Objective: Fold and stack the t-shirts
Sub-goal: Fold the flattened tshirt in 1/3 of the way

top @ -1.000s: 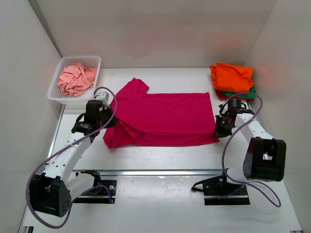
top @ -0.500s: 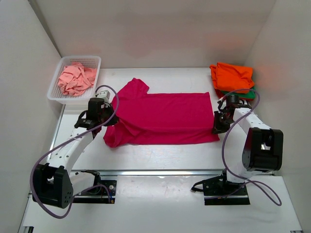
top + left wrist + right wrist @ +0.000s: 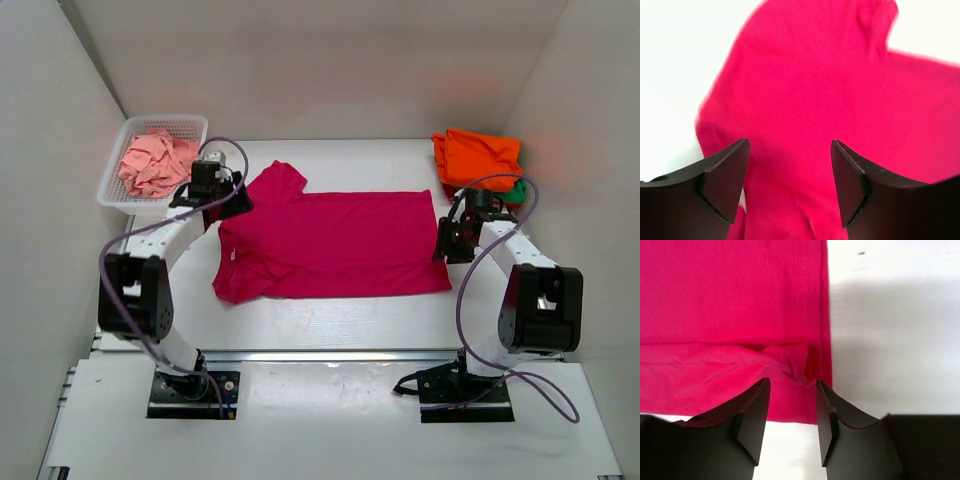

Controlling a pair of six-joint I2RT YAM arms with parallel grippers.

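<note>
A magenta-pink t-shirt [image 3: 330, 240] lies spread across the middle of the table, its near edge doubled over. My left gripper [image 3: 232, 197] hovers open above its left shoulder, by the sleeve; in the left wrist view the cloth [image 3: 815, 90] fills the space under the left gripper [image 3: 790, 170], with nothing between its fingers. My right gripper [image 3: 443, 245] sits at the shirt's right hem. In the right wrist view it [image 3: 790, 410] is open over the hem [image 3: 810, 365], with a small wrinkle of cloth just ahead of its tips. At the back right, an orange t-shirt [image 3: 480, 157] tops a folded stack with a green edge [image 3: 517, 188] showing.
A white mesh basket [image 3: 165, 118] at the back left holds a crumpled salmon-pink t-shirt [image 3: 155, 165], close behind my left wrist. White walls enclose the table on three sides. Both arm bases and their cables sit at the near edge.
Both grippers have opened and let go of the magenta shirt. The left arm swung from the shirt's left edge back toward the sleeve and basket. The right gripper shifted slightly toward the back.
</note>
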